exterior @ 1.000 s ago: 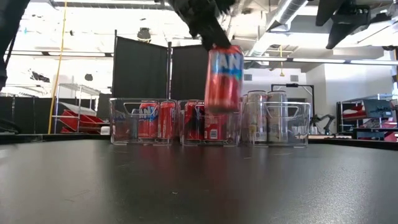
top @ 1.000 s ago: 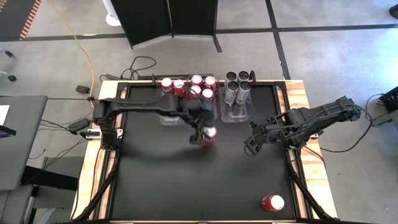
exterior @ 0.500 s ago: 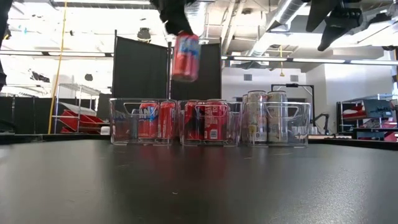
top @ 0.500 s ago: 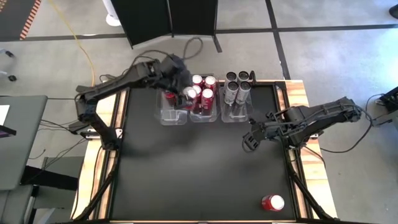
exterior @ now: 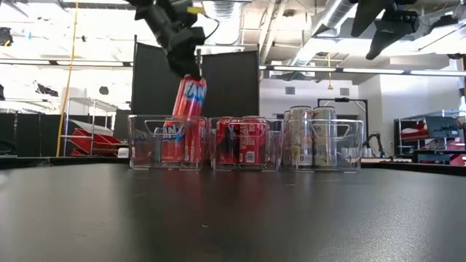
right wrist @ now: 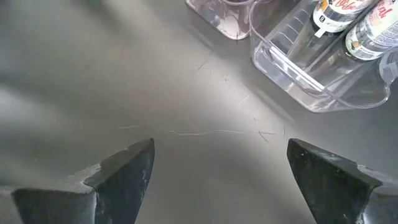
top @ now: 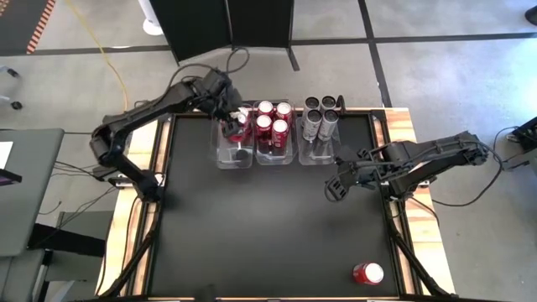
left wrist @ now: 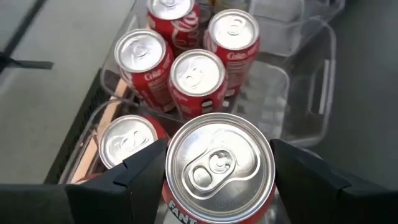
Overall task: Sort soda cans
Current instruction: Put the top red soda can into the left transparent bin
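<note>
My left gripper (top: 234,126) hovers above the left clear bin (top: 232,156), shut on a red soda can (exterior: 188,98) with a silver top (left wrist: 219,163). More red cans stand in that bin (left wrist: 129,142) and in the middle bin (top: 274,120). Silver-grey cans (top: 320,117) stand in the right bin. Another red can (top: 367,273) stands upright near the table's near right corner. My right gripper (top: 334,186) is open above bare table, in front of the right bin. My left gripper pinches the red can's side wall near its top (left wrist: 180,205) between its two fingers (left wrist: 146,171), one on each side. The fingers come from above, slanting down. The can is lifted clear and tilted, its lower end (exterior: 180,118) at the left bin's rim.
Three clear bins stand side by side along the far edge (exterior: 246,143). The black tabletop (top: 268,226) spreads wide in front of them. Wooden borders run along both sides (top: 409,134). Cables trail over the floor beyond the far left corner.
My left gripper has carried the red can from over the table's middle up and toward the far left, then come down over the left bin; the can now tilts with its lower end at the bin's rim. My right gripper has drifted slightly toward the left.
</note>
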